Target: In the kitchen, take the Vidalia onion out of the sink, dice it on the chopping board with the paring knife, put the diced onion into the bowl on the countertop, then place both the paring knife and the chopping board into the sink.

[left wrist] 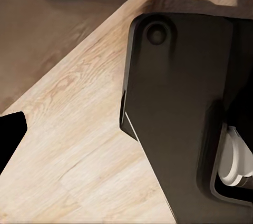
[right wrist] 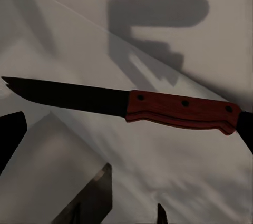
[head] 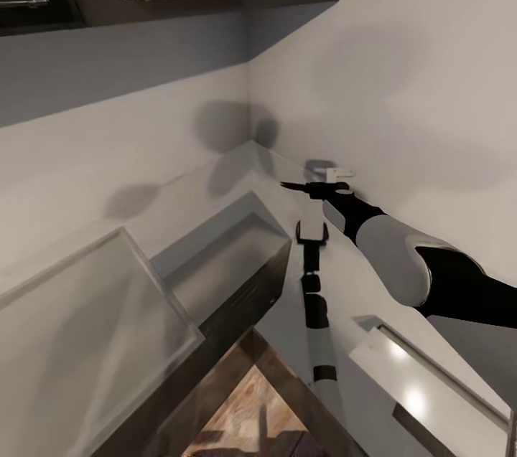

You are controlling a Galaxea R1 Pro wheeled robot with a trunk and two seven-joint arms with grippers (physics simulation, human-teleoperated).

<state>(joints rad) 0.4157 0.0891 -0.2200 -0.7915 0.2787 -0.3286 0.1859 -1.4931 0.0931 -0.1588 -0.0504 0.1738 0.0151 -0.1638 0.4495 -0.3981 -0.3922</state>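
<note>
Red-handled and dark-bladed, the paring knife [right wrist: 126, 105] sat crosswise in front of the right wrist camera, and the right gripper [head: 327, 188] had its fingers wide apart. From the head, the right arm reached out toward the corner where the two walls met, blade tip pointing left over the grey table [head: 215, 184]. Below it lay the sink [head: 230, 256], a grey recessed basin, sitting slightly off to the left of the blade. The left wrist camera looked down at a wooden floor [left wrist: 79, 145] and the robot's dark base [left wrist: 179, 118]; whether the left gripper was open or closed, I could not tell. No onion, board or bowl was visible. Judging by the pose, the knife was bound for the sink. Done well, that meant carrying it over the basin, lowering it flat and letting go close to the bottom, clear of the rim.
</note>
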